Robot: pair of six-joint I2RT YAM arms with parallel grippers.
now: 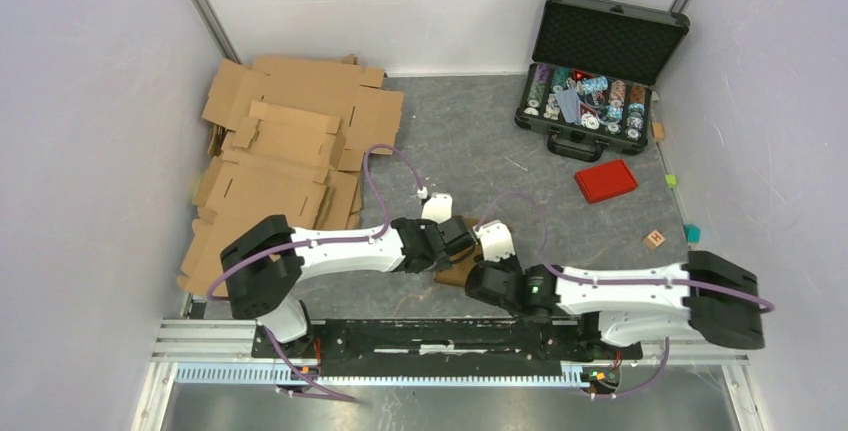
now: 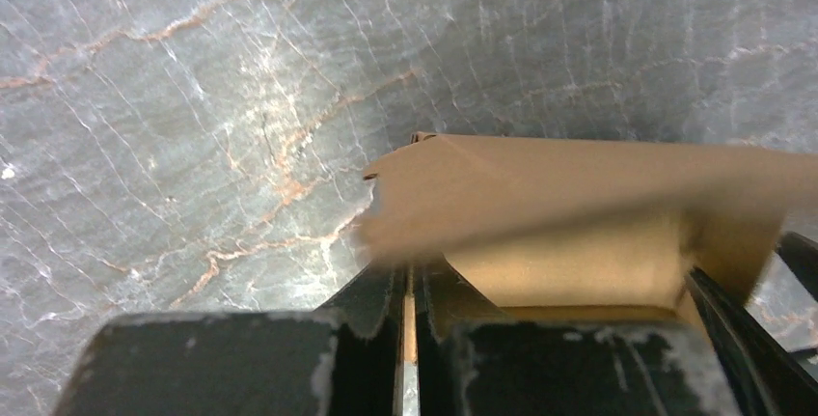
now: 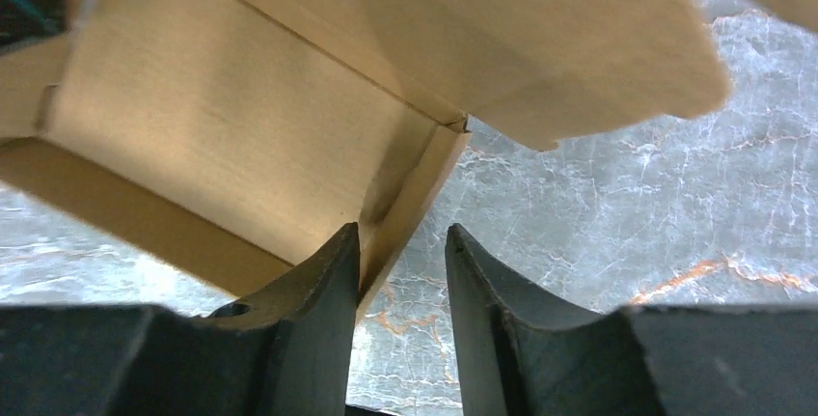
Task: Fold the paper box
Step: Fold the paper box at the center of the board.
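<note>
Left wrist view puts the left gripper (image 2: 410, 292) closest: its fingers (image 2: 241, 358) are pinched together on a thin cardboard edge of the paper box (image 2: 579, 194), with a flap spreading just beyond. Right wrist view shows the right gripper (image 3: 400, 257) with jaws parted and holding nothing, one finger just beside a raised wall corner. Here the box's inside is visible, walls standing and a flap hanging loose above. Top external view alone places the box at the centre of the table (image 1: 480, 151), between both wrists and mostly hidden. I judge the folding partway done: walls up, flaps not yet closed.
</note>
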